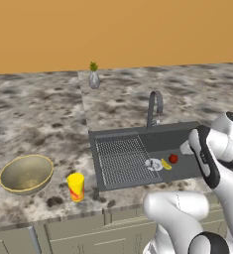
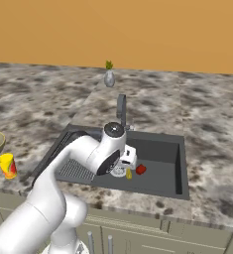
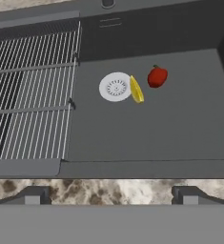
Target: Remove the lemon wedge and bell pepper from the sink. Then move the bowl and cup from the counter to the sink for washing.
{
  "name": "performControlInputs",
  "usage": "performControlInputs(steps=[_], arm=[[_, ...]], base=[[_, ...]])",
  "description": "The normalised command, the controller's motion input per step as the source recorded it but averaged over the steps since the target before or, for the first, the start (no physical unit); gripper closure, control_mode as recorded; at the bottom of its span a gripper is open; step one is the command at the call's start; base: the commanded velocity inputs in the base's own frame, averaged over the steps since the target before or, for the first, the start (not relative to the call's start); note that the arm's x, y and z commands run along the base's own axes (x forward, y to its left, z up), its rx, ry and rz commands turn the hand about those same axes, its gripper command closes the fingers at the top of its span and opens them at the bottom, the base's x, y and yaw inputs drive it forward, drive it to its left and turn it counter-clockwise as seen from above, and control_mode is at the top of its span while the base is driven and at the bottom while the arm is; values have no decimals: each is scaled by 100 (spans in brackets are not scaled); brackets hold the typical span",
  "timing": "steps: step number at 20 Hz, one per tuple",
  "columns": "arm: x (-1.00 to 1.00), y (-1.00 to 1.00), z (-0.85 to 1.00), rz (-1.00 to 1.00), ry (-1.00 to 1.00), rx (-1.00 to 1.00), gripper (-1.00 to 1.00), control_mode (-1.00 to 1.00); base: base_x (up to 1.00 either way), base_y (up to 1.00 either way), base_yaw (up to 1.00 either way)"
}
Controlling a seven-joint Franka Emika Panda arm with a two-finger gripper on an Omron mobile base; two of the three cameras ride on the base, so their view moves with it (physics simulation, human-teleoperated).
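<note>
The gripper (image 3: 111,194) is being held with its jaws wide apart and empty above the near edge of the sink (image 3: 180,138). The lemon wedge (image 3: 136,89) is lying in the sink, touching the white drain (image 3: 115,86), with the bell pepper (image 3: 157,76) just beside it. The bowl (image 1: 26,173) and the cup (image 1: 76,186) are standing on the tabletop (image 1: 38,114), left of the sink.

Flat, even rendered light across all 3 views, no clear source and no glare. The sink (image 3: 189,128) basin reads dark, shadows barely there (soft ones at best). Edges slightly pixelated, everything in focus, no edge distortion.
</note>
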Motion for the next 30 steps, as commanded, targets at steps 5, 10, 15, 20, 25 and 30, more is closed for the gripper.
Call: performControlInputs(steps=[5,10,15,20,25,30], arm=[[11,0,-17,0,7,0,-100,-100],[11,3,-13,2,4,0,-100,-100],[9,0,-14,6,0,0,-100,-100],[11,0,-17,5,0,0,-100,-100],[13,0,-17,5,0,0,-100,-100],[17,0,-14,2,0,0,-100,-100]], base=[[0,0,0],[0,0,0],[0,0,0],[0,0,0],[0,0,0],[0,0,0]])
